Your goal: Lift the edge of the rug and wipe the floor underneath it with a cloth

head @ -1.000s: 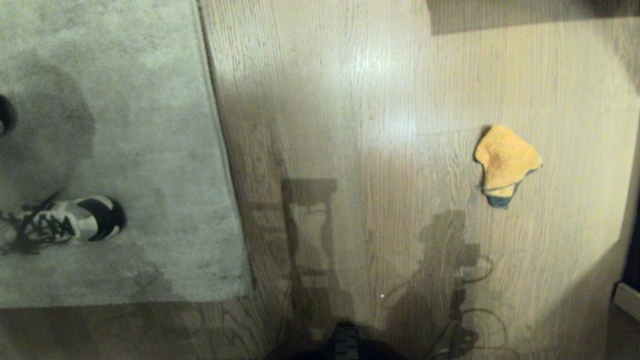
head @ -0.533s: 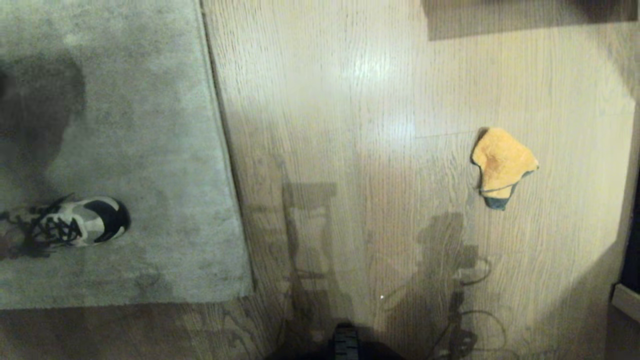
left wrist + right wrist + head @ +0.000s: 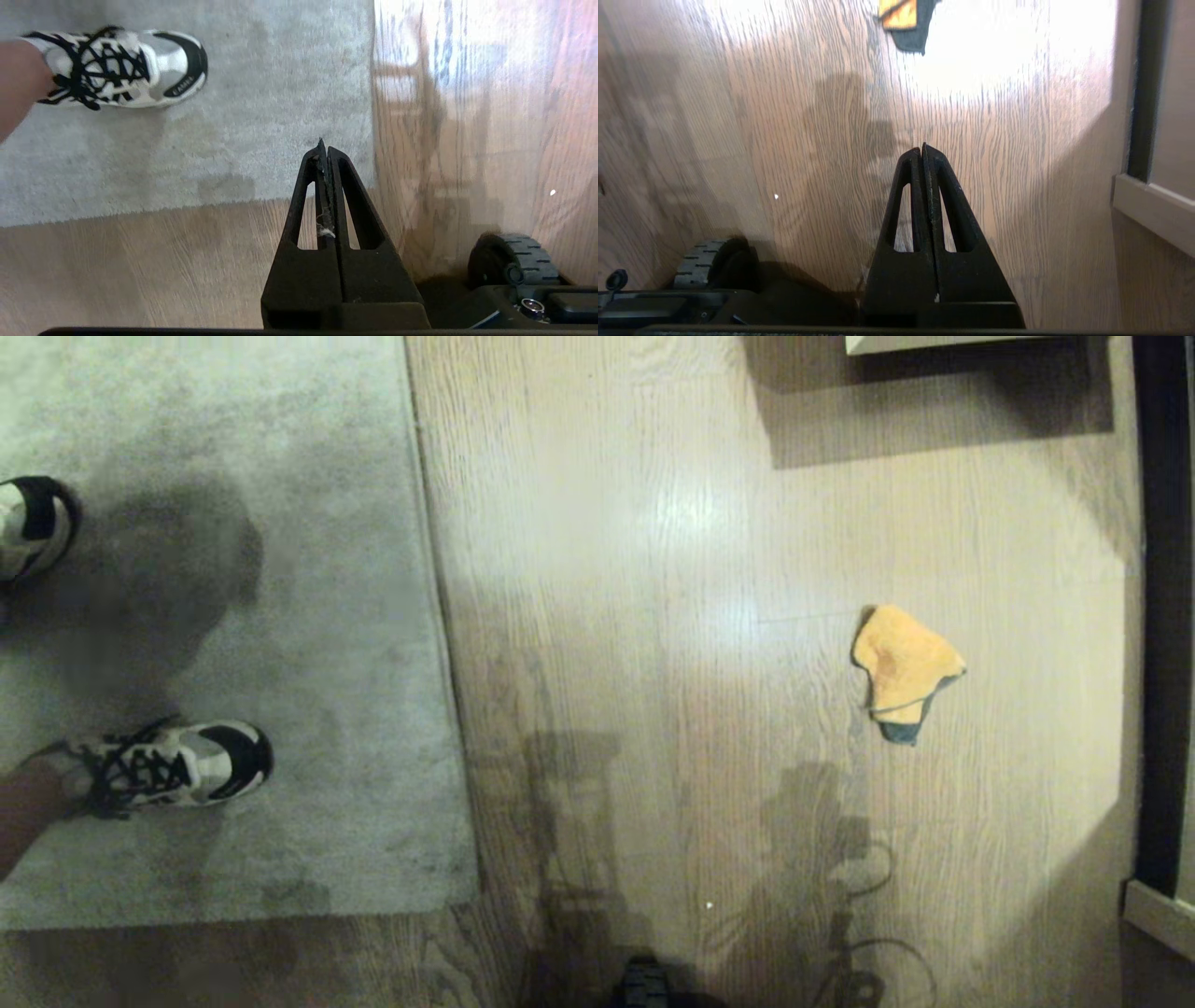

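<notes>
Tilting upward, head camera shifted scene down; cloth [image 3: 904, 670] untouched on floor [image 3: 653, 616], rug edge [image 3: 439, 616] flat; left gripper [image 3: 323, 145] and right gripper [image 3: 923, 148] pressed together, empty.

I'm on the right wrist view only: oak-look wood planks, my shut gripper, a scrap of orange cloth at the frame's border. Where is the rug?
Observer: In the head view, the pale grey-beige short-pile rug lies on the robot's left. Its straight rug edge runs away from the robot.
Operator: Is anything standing on it?
Observer: Yes. A person's white-and-black laced sneaker stands on it, near the corner closest to the robot.
Operator: And the left gripper?
Observer: The left gripper is shut. In the left wrist view it hangs over the rug, close to that corner.
</notes>
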